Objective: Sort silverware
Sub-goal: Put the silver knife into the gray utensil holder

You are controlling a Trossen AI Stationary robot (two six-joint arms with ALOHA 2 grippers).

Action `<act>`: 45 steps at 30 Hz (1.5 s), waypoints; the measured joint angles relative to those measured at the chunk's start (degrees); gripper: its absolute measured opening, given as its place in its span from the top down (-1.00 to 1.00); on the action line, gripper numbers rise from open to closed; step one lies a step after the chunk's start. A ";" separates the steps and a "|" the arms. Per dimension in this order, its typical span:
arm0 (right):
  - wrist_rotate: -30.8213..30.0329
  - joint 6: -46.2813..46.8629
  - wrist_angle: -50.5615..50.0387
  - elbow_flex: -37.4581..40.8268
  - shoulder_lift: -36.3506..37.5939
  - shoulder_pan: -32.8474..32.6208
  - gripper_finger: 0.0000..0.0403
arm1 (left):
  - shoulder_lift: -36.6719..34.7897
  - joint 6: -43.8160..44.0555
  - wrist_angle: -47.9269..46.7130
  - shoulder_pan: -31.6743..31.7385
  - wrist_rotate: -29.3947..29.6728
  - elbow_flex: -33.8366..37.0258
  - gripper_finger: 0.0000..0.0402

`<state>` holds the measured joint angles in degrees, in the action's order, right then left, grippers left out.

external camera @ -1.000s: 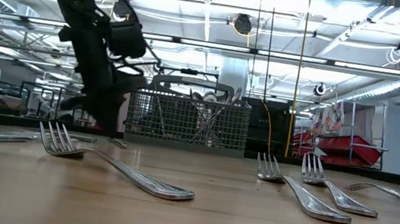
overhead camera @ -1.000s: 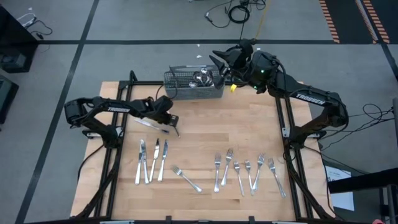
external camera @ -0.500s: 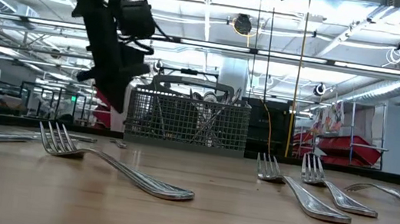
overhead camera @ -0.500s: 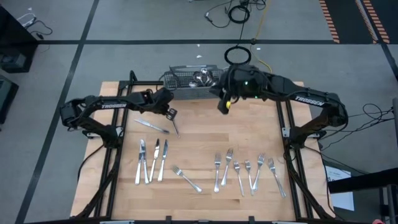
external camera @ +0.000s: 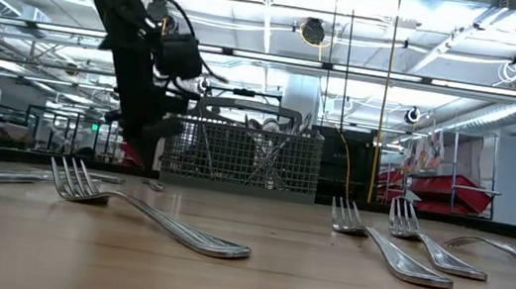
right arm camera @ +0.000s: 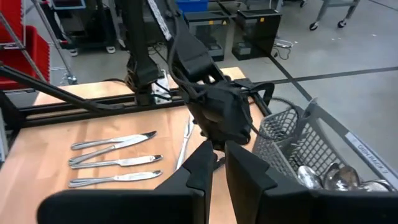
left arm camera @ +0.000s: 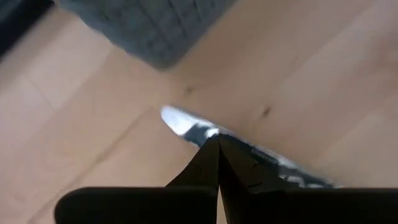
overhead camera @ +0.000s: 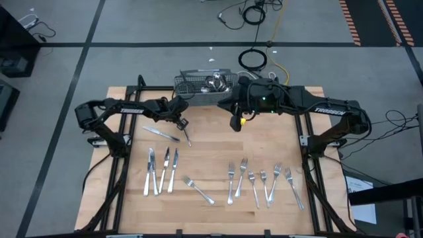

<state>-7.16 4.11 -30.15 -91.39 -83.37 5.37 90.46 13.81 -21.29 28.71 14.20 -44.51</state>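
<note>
since the left claw (overhead camera: pixel 184 123) hangs closed and empty over two loose knives (overhead camera: pixel 160 133), open it, then drop straight onto one; right claw (overhead camera: pixel 236 123) looks closed too.

The left arm reaches from the tabletop's left edge toward the middle of its far edge, its left gripper (overhead camera: pixel 184 123) pointing down with fingers pressed together, while the right arm stretches in from the right edge, its right gripper (overhead camera: pixel 236 123) hanging with fingers nearly closed.
</note>
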 joint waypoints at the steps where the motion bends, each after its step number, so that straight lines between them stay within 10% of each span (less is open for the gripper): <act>1: -0.02 0.24 0.00 0.00 0.00 -0.31 0.83 | 0.90 -0.62 -0.26 0.00 -0.08 0.00 0.98; 11: -0.26 1.69 0.07 0.00 0.00 -3.30 0.83 | 4.23 4.58 -4.62 -2.14 -3.55 -0.34 0.98; 22: -0.20 1.82 -0.09 0.00 0.00 -4.07 0.83 | 2.23 15.87 -0.20 -10.83 -21.19 -3.67 0.98; 33: -4.00 14.54 -3.87 7.08 -2.56 -16.15 0.97 | -0.72 5.70 -10.57 -6.92 -15.66 -11.25 0.98; 45: -5.70 41.48 34.84 23.58 -20.97 -21.14 1.00 | -8.07 -5.97 -17.06 2.41 -15.76 -11.73 0.94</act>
<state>-12.86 45.59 4.69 -67.81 -104.34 -15.77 82.38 7.84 -38.36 31.12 -1.56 -56.24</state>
